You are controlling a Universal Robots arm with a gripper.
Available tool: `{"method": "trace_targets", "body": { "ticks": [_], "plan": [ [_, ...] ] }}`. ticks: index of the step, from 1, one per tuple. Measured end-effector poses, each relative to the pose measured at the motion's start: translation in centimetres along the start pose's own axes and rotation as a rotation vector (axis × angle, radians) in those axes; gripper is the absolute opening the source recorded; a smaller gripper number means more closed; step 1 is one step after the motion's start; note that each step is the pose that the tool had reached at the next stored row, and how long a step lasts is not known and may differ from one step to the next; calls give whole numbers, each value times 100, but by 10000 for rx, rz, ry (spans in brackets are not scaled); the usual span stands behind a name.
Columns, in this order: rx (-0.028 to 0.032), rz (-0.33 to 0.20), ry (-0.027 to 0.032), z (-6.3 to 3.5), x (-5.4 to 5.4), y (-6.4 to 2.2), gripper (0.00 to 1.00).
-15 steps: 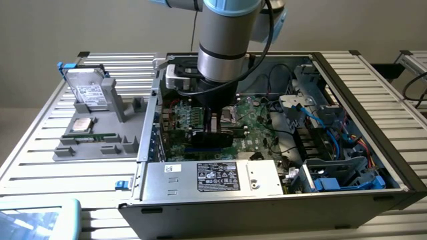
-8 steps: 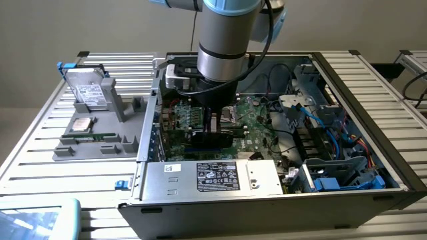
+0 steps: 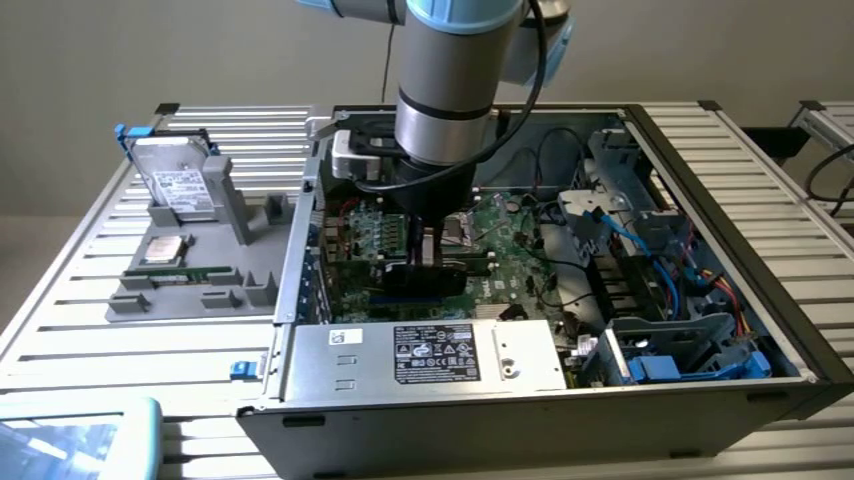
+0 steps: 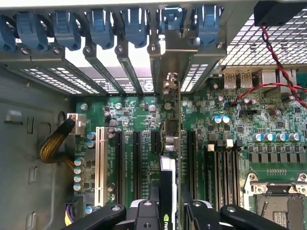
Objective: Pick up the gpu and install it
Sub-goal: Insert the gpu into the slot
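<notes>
In the exterior view my gripper (image 3: 430,250) reaches down into the open computer case (image 3: 747,200), over the green motherboard (image 3: 514,235). It is shut on the gpu (image 3: 430,277), a dark card standing on edge just above the board. The wrist view shows the gpu (image 4: 166,184) edge-on: its black cooler and thin green board run between the two black fingers (image 4: 152,203) of the gripper (image 4: 170,211). The card lines up with the black expansion slots (image 4: 136,163), and its metal bracket end (image 4: 170,84) reaches the rear slot openings. I cannot tell whether it sits in a slot.
A grey power supply (image 3: 434,355) with a label fills the case's near side. A blue drive cage (image 3: 681,350) and cables stand at the exterior view's right. Outside the case, a grey holder (image 3: 187,280) carries a hard drive (image 3: 180,190) and a memory stick. Blue latches (image 4: 100,26) line the rear slots.
</notes>
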State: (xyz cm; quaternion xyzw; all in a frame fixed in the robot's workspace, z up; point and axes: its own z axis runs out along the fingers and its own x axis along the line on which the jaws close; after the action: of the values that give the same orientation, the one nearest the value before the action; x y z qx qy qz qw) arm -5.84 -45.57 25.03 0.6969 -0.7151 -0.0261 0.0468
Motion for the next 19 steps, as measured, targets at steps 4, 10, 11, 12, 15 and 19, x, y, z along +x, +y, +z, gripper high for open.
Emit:
{"method": "trace_targets", "body": {
  "ticks": [4, 10, 11, 12, 15, 19],
  "plan": [
    [0, -1, -17, 1, -2, 0, 27],
    [-1, -2, -17, 0, -9, 2, 27],
    [-1, -2, -17, 0, -9, 2, 27],
    [-1, -2, -17, 0, -9, 2, 27],
    [0, -1, -17, 0, -9, 2, 27],
    [-1, -2, -17, 0, -9, 2, 27]
  ]
}}
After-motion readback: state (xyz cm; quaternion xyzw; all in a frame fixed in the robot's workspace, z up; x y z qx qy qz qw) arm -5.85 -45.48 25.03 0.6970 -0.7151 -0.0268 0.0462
